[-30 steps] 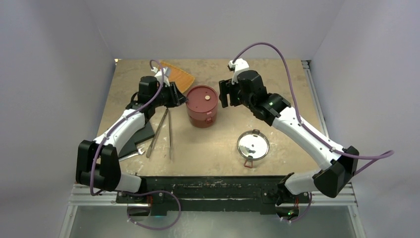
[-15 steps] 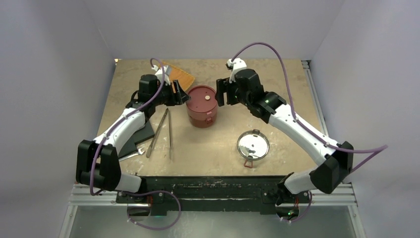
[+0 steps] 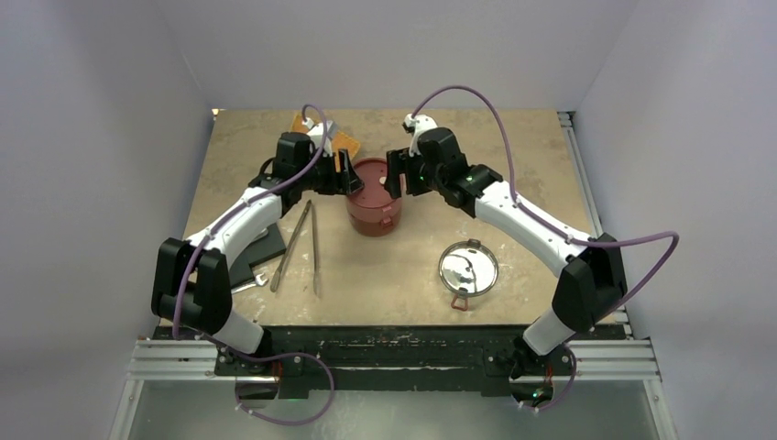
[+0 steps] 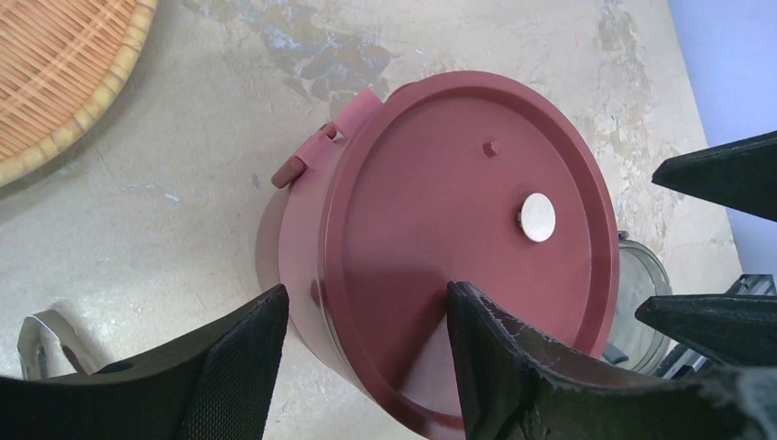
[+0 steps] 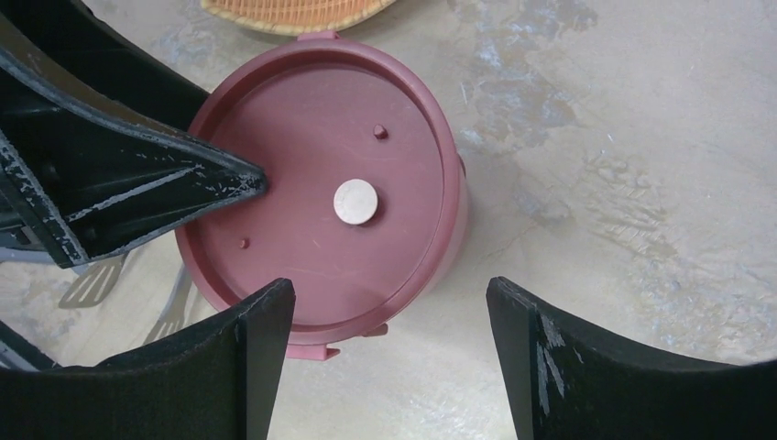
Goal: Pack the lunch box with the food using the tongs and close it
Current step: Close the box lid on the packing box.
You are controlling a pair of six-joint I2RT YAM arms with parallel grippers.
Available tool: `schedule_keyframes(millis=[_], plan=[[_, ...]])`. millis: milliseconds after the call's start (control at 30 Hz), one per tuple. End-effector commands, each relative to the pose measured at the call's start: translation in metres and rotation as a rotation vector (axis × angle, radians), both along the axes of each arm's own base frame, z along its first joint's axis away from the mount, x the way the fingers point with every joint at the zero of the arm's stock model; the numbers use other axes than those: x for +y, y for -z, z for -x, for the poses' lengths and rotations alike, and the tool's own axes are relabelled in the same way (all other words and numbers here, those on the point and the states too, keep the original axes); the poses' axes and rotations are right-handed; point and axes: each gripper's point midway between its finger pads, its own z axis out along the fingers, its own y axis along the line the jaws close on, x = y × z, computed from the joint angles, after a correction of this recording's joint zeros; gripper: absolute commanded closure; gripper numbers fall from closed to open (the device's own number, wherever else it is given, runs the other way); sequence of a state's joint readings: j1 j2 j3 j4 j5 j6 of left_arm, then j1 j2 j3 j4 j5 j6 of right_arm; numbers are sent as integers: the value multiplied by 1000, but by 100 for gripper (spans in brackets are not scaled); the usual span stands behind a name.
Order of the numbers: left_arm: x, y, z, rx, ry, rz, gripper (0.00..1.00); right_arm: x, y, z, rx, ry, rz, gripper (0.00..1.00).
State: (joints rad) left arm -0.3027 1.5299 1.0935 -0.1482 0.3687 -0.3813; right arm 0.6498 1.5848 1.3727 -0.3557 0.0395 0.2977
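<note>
The dark-red lunch box stands mid-table with a flat disc lid on top. A flat white round cap sits on that lid. My left gripper is open and straddles the box's left rim, one finger outside the wall and one over the lid, gripping nothing. On the box's other side my right gripper is open just off the rim, with nothing between its fingers. The silvery tongs lie on the table left of the box. No food shows.
The smoky clear lid lies to the front right. An orange woven tray sits behind the box, partly hidden by the left arm. A dark flat piece and a small wrench lie at the front left.
Both grippers have closed in on the lunch box from either side. The left gripper's jaws have opened wider and now straddle the rim.
</note>
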Motion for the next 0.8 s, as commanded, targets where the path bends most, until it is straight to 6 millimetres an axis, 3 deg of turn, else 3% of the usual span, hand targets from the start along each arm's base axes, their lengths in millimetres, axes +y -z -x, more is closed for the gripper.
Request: schedule_keyframes(millis=[0,300,467,600,767], plan=[[7,-2,-8,-21,-15,-57,37,1,6,-10,-3,11,-37,20],[8,18,-1,34,-4,-125,42,-12,65,-2,115,37,14,26],[17,35,3,86,-30,-207,43,-18,86,3,164,51,23,32],[14,41,9,123,-18,-200,48,-10,86,5,172,8,-15,39],[-14,33,30,113,74,-101,54,4,68,-2,116,-83,-54,48]])
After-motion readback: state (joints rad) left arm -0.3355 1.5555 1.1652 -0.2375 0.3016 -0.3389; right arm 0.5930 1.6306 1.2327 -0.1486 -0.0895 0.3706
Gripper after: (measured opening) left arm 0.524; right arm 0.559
